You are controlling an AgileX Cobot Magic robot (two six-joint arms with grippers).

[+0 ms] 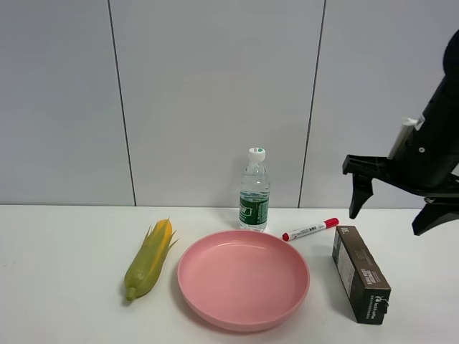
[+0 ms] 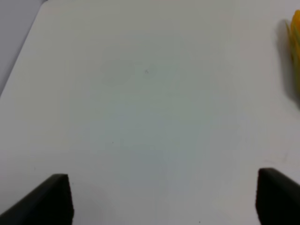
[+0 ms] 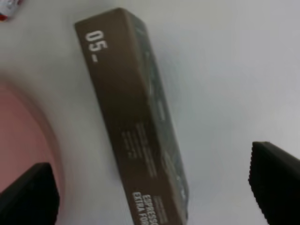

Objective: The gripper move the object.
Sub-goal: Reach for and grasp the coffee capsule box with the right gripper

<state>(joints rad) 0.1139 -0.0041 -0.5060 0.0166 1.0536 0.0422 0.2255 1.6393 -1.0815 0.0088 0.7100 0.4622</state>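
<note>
The object, a long dark brown carton printed "05" and "ESPRESSO EXTRA FORTE", lies on the white table at the right, just right of the pink plate. My right gripper hangs open in the air above and behind it, touching nothing. In the right wrist view the carton lies below, between the two spread black fingers of that gripper. My left gripper is open and empty over bare table. It is out of the exterior high view.
An empty pink plate sits at the centre front, and its edge shows in the right wrist view. A corn cob lies to its left. A water bottle and a red-capped marker are behind it.
</note>
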